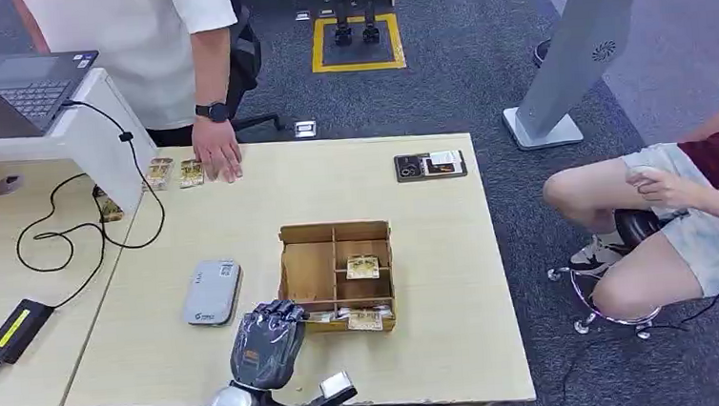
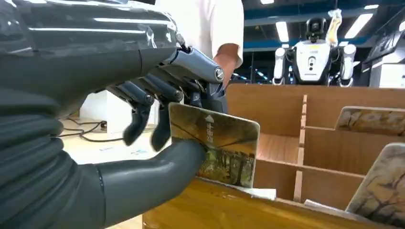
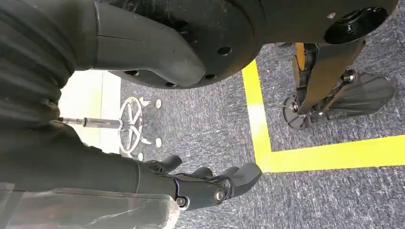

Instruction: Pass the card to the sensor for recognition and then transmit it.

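Observation:
My left hand (image 1: 268, 343) is at the front left corner of the wooden divided box (image 1: 308, 273). In the left wrist view its thumb and fingers (image 2: 162, 95) pinch a picture card (image 2: 224, 143) upright just above the box's front wall (image 2: 210, 210). The grey-white card sensor (image 1: 213, 292) lies flat on the table just left of the box, beside my hand. More cards stand in the box (image 1: 362, 266) and along its front compartment (image 1: 365, 321). My right hand (image 3: 205, 183) hangs over the carpet, fingers loosely extended and holding nothing.
A person stands at the far table edge with a hand (image 1: 216, 151) by loose cards (image 1: 189, 173). A laptop (image 1: 27, 88), cables and a power adapter (image 1: 16, 330) are to the left. A black device (image 1: 429, 165) lies far right. Another person sits at right (image 1: 681, 209).

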`<move>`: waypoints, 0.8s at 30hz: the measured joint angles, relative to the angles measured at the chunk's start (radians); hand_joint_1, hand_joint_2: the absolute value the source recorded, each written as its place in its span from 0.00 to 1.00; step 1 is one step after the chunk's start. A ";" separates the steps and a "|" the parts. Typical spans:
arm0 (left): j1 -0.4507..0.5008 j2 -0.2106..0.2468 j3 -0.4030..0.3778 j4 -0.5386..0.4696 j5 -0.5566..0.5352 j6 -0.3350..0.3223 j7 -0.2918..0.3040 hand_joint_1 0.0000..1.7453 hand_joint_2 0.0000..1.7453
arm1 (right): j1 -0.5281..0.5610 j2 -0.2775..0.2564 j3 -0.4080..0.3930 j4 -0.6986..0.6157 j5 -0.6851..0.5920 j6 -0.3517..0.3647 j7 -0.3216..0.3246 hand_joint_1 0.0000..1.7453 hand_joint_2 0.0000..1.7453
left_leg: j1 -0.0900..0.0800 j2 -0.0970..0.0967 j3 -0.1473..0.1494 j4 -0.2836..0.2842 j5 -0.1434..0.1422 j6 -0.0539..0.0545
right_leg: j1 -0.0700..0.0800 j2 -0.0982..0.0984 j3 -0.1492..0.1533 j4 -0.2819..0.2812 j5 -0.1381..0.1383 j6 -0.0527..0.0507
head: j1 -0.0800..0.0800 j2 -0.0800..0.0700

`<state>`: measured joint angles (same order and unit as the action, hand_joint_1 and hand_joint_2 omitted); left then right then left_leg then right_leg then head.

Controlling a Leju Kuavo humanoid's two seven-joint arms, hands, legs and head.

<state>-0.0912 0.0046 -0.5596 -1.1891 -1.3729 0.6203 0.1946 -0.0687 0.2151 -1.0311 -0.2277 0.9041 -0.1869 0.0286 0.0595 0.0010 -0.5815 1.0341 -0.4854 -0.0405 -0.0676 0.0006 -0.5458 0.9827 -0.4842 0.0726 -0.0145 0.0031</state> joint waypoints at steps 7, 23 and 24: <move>0.002 -0.005 0.010 0.000 0.007 -0.002 0.000 1.00 1.00 | 0.000 0.000 0.003 0.000 0.000 0.000 0.001 0.00 1.00 | 0.000 0.000 0.000 0.000 0.000 0.000 | 0.000 0.000 0.000 0.000 0.000 0.000 | 0.000 0.000; -0.024 -0.005 0.018 -0.049 0.173 0.000 -0.073 1.00 1.00 | 0.000 0.000 0.013 0.000 0.002 -0.003 0.005 0.00 1.00 | 0.000 0.000 0.000 0.000 0.000 0.000 | 0.000 0.000 0.000 0.000 0.000 0.000 | 0.000 0.000; -0.031 -0.005 0.019 -0.058 0.185 -0.003 -0.078 1.00 1.00 | 0.000 0.000 0.014 0.000 0.002 -0.003 0.005 0.00 1.00 | 0.000 0.000 0.000 0.000 0.000 0.000 | 0.000 0.000 0.000 0.000 0.000 0.000 | 0.000 0.000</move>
<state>-0.1227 -0.0004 -0.5405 -1.2475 -1.1875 0.6168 0.1167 -0.0682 0.2152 -1.0170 -0.2277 0.9060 -0.1900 0.0340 0.0595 0.0009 -0.5812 1.0341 -0.4852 -0.0406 -0.0676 0.0006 -0.5458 0.9827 -0.4840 0.0727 -0.0145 0.0031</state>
